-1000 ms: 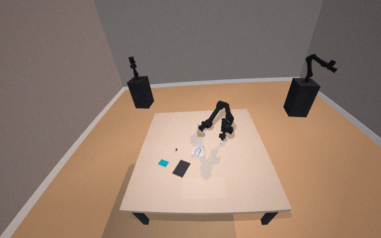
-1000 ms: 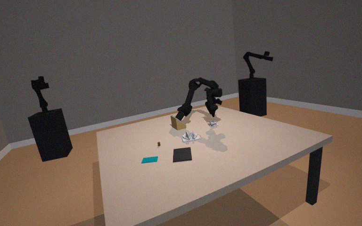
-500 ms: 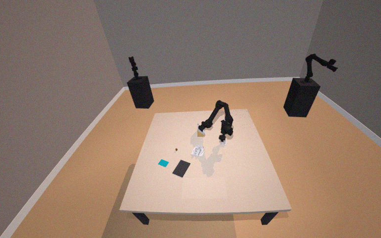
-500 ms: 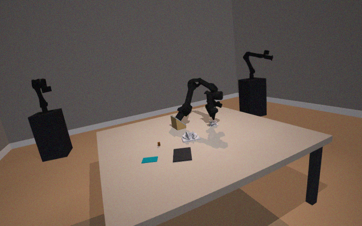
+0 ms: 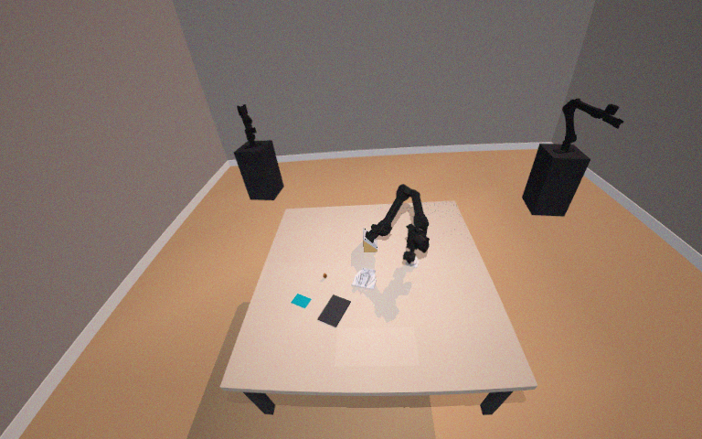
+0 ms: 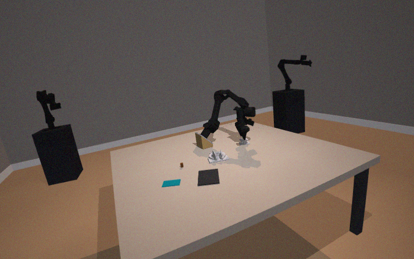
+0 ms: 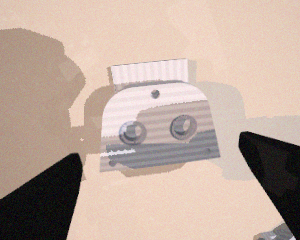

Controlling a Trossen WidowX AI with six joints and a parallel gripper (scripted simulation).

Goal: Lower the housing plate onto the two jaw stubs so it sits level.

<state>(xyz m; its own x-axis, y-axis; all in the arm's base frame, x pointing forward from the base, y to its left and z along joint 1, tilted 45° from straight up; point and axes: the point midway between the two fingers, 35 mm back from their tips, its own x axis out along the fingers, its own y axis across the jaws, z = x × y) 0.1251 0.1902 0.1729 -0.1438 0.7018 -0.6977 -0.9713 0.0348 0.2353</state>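
"Which step was it?"

"Reaching for the housing plate [image 5: 411,263] [image 6: 243,141] [image 7: 157,120], I judged; the pincer [image 5: 409,262] [image 6: 244,138] [image 7: 161,150] was released, spread around nothing. Next: descend, align, grip."

"Where was the plate?"

"Centre of the wrist view, its two round holes plain. The top view hid those but showed the jaw assembly [image 5: 364,278] [image 6: 218,156] near mid-frame."

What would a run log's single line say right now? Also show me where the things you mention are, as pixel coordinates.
gripper [image 5: 409,262] [image 6: 244,138] [image 7: 161,150]: open, empty | housing plate [image 7: 157,107]: between the fingers, ungripped | jaw assembly [image 5: 364,278] [image 6: 218,156]: plate not on

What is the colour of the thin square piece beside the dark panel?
Teal, best in the top view.
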